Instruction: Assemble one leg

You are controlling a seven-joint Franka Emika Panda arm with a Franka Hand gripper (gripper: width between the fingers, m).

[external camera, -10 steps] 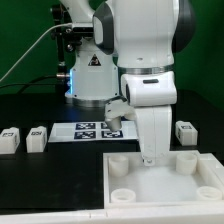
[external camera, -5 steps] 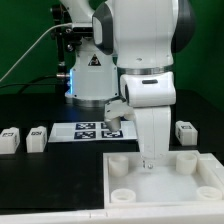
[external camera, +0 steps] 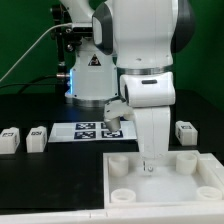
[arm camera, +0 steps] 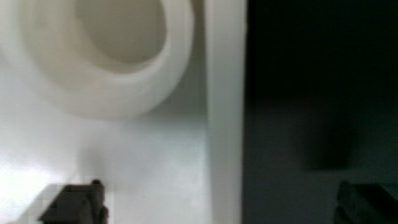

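Gripper [external camera: 150,162] has opened in the last second: jaws apart and empty, low over the white panel [external camera: 130,196], while the leg [external camera: 185,130] you need lies untouched on the table [external camera: 30,175] near the panel, at the exterior view's right.

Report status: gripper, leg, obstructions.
Gripper open, empty, low over panel edge. No leg held; one leg on table, exterior view's right. No obstruction seen.

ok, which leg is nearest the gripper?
The lone leg on the exterior view's right, just behind the panel; the other two legs sit together far off on that view's left.
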